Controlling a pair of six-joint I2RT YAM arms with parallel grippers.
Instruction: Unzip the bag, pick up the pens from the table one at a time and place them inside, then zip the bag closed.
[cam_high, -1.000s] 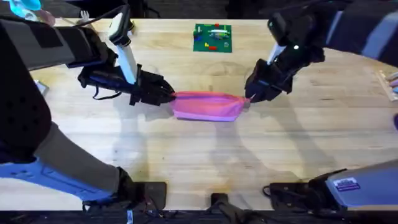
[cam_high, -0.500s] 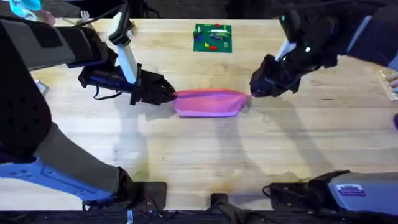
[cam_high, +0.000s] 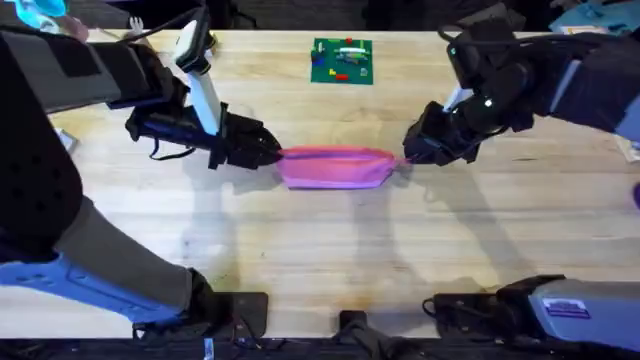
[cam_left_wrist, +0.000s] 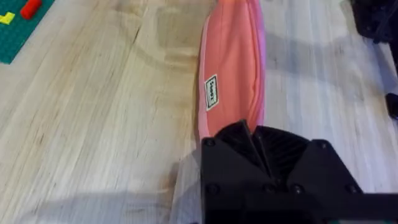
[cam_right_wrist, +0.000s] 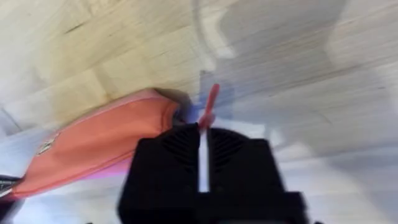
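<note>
The pink bag (cam_high: 335, 167) is held up near the middle of the desk (cam_high: 330, 260), stretched lengthwise between the two arms. The left pincer (cam_high: 272, 153) is clamped on the bag's nine o'clock end, its black fingers (cam_left_wrist: 249, 140) pressed together over the fabric beside a small white label (cam_left_wrist: 211, 93). The right pincer (cam_high: 408, 158) sits at the three o'clock end, closed on the thin red zipper pull (cam_right_wrist: 210, 102). A small green board (cam_high: 342, 60) rests toward twelve o'clock.
</note>
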